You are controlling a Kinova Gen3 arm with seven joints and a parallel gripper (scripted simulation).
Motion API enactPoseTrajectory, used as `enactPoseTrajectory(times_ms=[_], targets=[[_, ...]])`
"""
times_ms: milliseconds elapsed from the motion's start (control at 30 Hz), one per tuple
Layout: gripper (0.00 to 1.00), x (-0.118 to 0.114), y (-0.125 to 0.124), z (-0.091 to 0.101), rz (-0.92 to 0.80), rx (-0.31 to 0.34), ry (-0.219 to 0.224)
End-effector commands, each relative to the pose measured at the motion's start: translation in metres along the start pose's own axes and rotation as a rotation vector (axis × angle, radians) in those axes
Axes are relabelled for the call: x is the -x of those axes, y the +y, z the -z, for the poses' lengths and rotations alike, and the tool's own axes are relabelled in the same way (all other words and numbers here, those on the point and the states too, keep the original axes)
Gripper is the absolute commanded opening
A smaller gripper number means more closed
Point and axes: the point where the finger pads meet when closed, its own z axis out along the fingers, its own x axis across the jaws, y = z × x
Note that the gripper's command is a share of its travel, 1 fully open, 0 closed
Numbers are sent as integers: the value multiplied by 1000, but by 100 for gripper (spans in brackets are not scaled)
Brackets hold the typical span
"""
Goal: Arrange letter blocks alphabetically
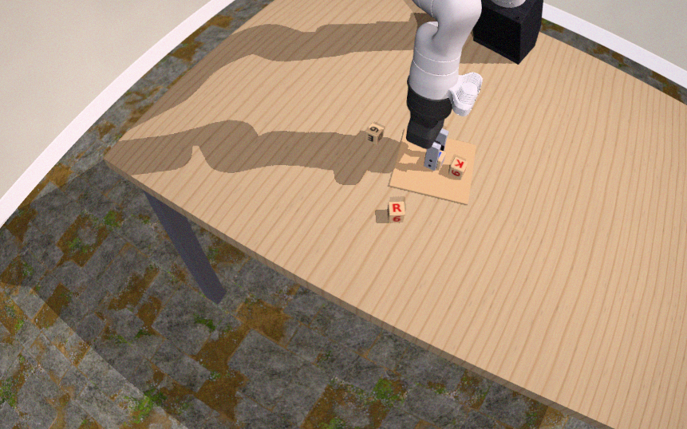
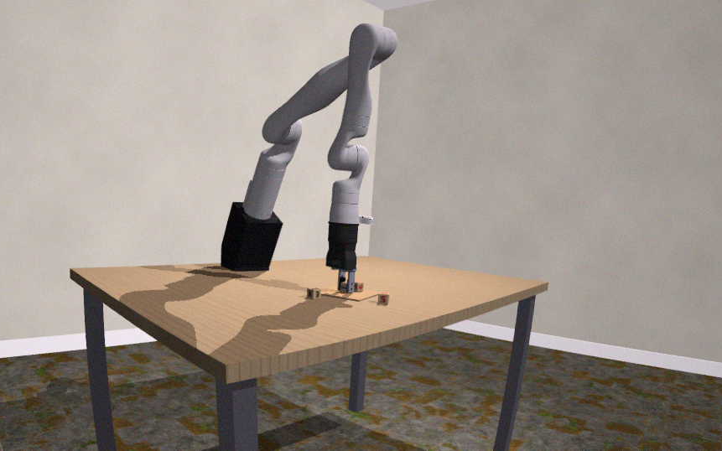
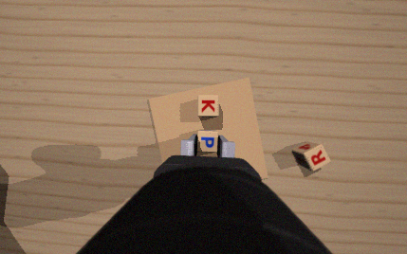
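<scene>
The mat lies flat. My gripper stands low over it, its fingers partly closed on both sides of the P block, apparently touching it. Whether that block rests on the mat is hidden. The K block stands on the mat beside it, a small gap between, both letters sideways in the wrist view. The R block is on the table, off the mat, turned differently. The fourth block shows a number on top and lies off the mat.
The wooden table carries everything. The robot's black base stands beyond the mat. The arm's shadow crosses the table, the fourth block's surroundings and part of the mat. The table's nearest edge in the top view lies beyond the R block.
</scene>
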Motion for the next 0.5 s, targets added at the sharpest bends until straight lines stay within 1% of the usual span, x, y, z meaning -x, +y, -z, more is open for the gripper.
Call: enactPoseTrajectory(times_ms=[0, 367, 400, 467], targets=[[49, -3, -1, -1, -6, 0, 6], [49, -3, -1, -1, -6, 0, 6], [55, -3, -1, -1, -6, 0, 6], [55, -3, -1, -1, -6, 0, 6]])
